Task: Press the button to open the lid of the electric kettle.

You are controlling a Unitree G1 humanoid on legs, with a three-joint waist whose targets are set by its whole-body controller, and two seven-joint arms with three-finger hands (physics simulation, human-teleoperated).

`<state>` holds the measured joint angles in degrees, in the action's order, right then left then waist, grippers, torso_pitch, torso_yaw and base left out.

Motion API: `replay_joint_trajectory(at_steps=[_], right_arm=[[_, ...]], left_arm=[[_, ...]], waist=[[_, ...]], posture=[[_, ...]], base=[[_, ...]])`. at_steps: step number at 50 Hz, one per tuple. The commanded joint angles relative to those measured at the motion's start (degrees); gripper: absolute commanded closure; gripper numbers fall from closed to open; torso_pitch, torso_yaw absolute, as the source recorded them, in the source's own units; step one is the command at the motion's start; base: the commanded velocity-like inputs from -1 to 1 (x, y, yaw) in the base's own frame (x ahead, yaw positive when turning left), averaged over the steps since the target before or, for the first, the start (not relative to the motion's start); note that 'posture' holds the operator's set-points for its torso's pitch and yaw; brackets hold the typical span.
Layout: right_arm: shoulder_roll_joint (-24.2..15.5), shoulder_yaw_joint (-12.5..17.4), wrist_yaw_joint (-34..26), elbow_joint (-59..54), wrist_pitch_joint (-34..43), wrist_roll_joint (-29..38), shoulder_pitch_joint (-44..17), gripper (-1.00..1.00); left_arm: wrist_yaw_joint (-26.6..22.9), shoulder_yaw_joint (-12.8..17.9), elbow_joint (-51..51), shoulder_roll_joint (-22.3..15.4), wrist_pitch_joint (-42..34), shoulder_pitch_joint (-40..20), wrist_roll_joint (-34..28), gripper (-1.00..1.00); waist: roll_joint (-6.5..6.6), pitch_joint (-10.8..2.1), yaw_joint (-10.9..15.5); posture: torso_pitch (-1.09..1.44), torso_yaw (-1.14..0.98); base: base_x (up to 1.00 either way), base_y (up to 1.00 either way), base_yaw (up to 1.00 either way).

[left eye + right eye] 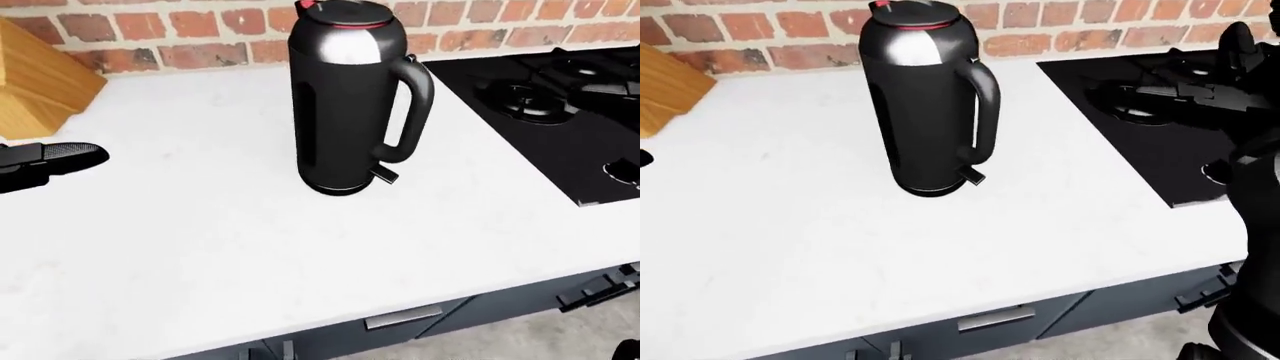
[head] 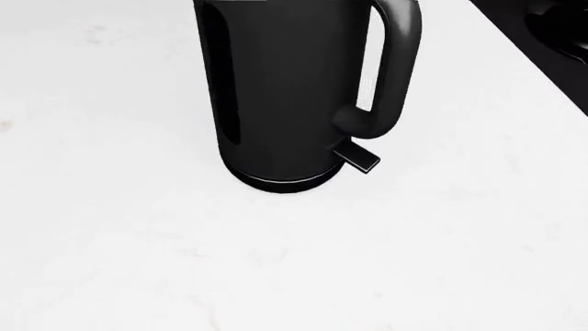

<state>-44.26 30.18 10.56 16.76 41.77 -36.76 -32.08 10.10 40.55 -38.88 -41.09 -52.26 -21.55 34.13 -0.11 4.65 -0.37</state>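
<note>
A tall black electric kettle (image 1: 345,97) stands upright on the white counter (image 1: 200,240), its handle (image 1: 412,112) turned to the right in the left-eye view. The lid (image 1: 345,11) is down, ringed in red, with a small red button tab (image 1: 304,5) at its upper left edge. A switch lever (image 2: 356,157) juts out at the base. My left hand (image 1: 50,161) hovers at the left edge, far from the kettle, fingers stretched out and holding nothing. My right hand (image 1: 1215,82) is a dark shape over the stove, well right of the kettle; its finger pose is unclear.
A black stove (image 1: 560,127) with burner grates fills the counter's right side. A wooden knife block (image 1: 35,79) stands at the upper left against the brick wall (image 1: 180,30). Dark drawers with a metal handle (image 1: 403,317) run below the counter edge.
</note>
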Motion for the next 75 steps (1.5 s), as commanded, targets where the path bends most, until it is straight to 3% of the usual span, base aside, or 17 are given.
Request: replay_joint_trajectory(at_steps=[1, 12, 24, 38, 57, 75], right_arm=[[-1.60, 1.92, 0.33, 1.90, -2.34, -0.29, -1.37, -1.00], [-1.72, 1.20, 0.14, 1.22, -3.44, 0.83, -1.24, -1.00], [-0.91, 1.02, -1.29, 1.54, -2.57, 3.01, -0.84, -1.00], [-0.12, 1.07, -1.99, 1.86, -2.31, 4.04, -0.73, -1.00], [0.17, 1.07, -2.17, 2.35, -2.14, 4.26, -0.49, -1.00], [0.59, 0.78, -2.28, 2.33, -2.01, 4.81, -0.99, -1.00]], left_arm=[[0.44, 0.88, -1.96, -1.13, 1.72, -1.65, 0.73, -1.00], [0.00, 1.19, -2.39, -0.44, 1.54, -0.27, 3.75, -1.00], [-3.26, 1.20, -3.77, 0.42, 4.31, 1.08, 1.94, -1.00], [-1.74, 1.44, -3.49, 0.71, 1.59, 0.40, 4.74, -1.00], [0.53, 1.83, -3.39, -0.44, 2.21, 1.22, 7.95, -1.00], [0.69, 1.50, -3.35, -0.74, 3.02, 1.10, 7.85, -1.00]], waist=[[0.33, -1.69, -0.18], [0.22, -1.71, 0.49], [0.14, -1.55, 0.51], [0.16, -2.24, 0.55], [0.22, -7.36, 0.58], [0.45, -14.14, 0.71]], posture=[[0.00, 0.00], [0.00, 0.00], [0.00, 0.00], [-0.02, 0.00], [-0.18, 0.00], [-0.31, 0.00]], base=[[0.00, 0.00, 0.00], [0.00, 0.00, 0.00], [0.00, 0.00, 0.00], [0.00, 0.00, 0.00], [0.00, 0.00, 0.00], [0.00, 0.00, 0.00]])
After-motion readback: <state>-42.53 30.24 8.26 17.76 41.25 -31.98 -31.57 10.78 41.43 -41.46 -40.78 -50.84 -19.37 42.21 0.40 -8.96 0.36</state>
